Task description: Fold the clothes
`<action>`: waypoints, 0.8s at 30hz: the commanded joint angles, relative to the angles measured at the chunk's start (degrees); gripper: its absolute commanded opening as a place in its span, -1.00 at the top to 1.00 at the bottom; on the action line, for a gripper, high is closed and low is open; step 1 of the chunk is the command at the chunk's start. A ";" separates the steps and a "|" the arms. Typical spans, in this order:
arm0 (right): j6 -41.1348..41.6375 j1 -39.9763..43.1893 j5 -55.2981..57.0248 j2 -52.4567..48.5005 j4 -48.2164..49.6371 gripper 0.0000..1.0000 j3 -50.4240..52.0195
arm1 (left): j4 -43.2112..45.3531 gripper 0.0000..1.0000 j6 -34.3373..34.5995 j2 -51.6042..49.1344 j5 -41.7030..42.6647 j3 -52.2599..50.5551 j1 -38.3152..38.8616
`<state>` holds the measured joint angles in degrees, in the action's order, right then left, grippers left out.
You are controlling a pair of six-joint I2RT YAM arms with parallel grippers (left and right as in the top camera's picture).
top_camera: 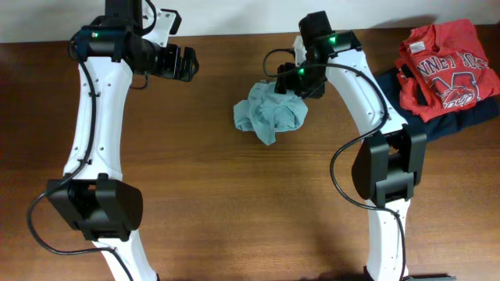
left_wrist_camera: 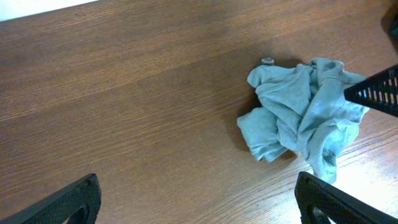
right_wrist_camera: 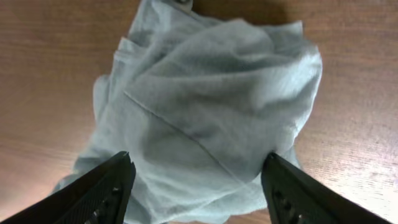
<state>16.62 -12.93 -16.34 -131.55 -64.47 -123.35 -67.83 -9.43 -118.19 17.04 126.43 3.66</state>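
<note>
The shirt [top_camera: 270, 114] is lying in a crumpled ball in the middle of the table [top_camera: 203, 203]. The right gripper [right_wrist_camera: 198, 160] is hanging right over it, fingers apart, with a bump of cloth between them, not pinching yet. The left gripper [top_camera: 184, 62] is hanging off to the side, wide open, holding nothing. I think this is the grabbing step. Next, the right gripper needs to pinch the cloth and lift it, so the shirt can be spread flat.
</note>
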 commanded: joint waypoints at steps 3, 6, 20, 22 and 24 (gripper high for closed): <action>0.42 0.20 -0.09 -0.22 1.09 -0.34 0.35 | -0.28 -0.98 -0.50 -0.26 -0.35 0.00 -0.35; 0.42 0.20 -0.11 -0.39 1.31 -0.17 0.35 | -0.35 -0.98 -0.50 -0.26 -0.33 0.00 -0.35; 0.37 0.04 0.46 -3.19 5.31 0.92 0.09 | -0.37 -0.98 -0.50 -0.26 -0.35 0.00 -0.35; 0.09 0.04 0.52 -2.89 6.49 0.92 -0.63 | -0.37 -0.98 -0.52 -0.26 -0.35 0.00 -0.35; -1.29 -0.13 0.28 -2.62 6.91 0.92 -1.38 | -0.35 -0.98 -0.52 -0.26 -0.35 0.00 -0.35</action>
<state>16.45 -12.95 -16.29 -134.65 -57.98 -123.31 -68.01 -9.43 -118.19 17.04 126.43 3.66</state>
